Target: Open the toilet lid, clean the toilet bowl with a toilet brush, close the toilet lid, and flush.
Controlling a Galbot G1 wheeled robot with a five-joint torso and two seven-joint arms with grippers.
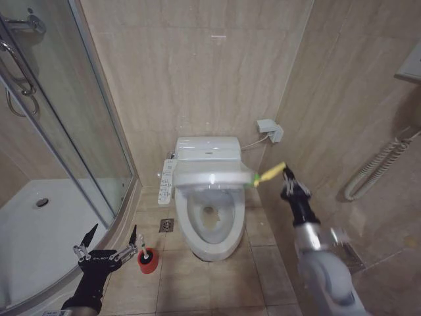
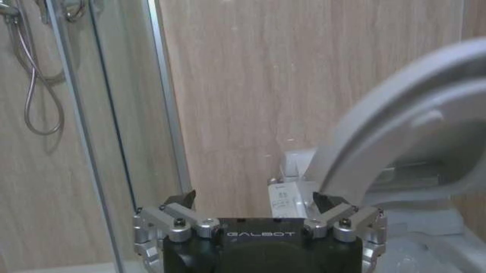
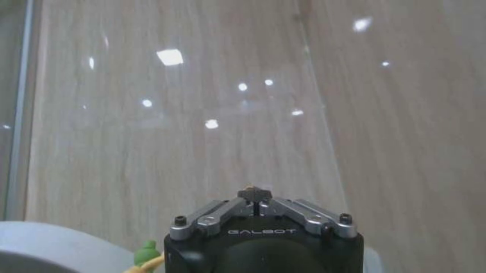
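The toilet lid [image 1: 209, 177] stands partly raised over the back of the toilet bowl [image 1: 212, 249], and its grey underside [image 2: 410, 131] shows in the left wrist view. My right gripper [image 1: 287, 175] is to the right of the toilet. It is shut [image 3: 255, 194] on a yellow stick with a green tip [image 1: 266, 174] that touches the lid's right edge. The toilet brush [image 1: 142, 248] stands in its red cup [image 1: 148, 262] on the floor left of the bowl. My left gripper [image 1: 114, 232] hangs open [image 2: 254, 206] just left of the brush, holding nothing.
The long button panel [image 1: 168, 181] sits on the bowl's left side. A curved glass shower enclosure [image 1: 66, 131] and its tray [image 1: 39, 217] close off the left. A floor drain [image 1: 166, 225] lies by the bowl. A wall socket [image 1: 270, 128] and a grey hose [image 1: 381, 164] are on the right.
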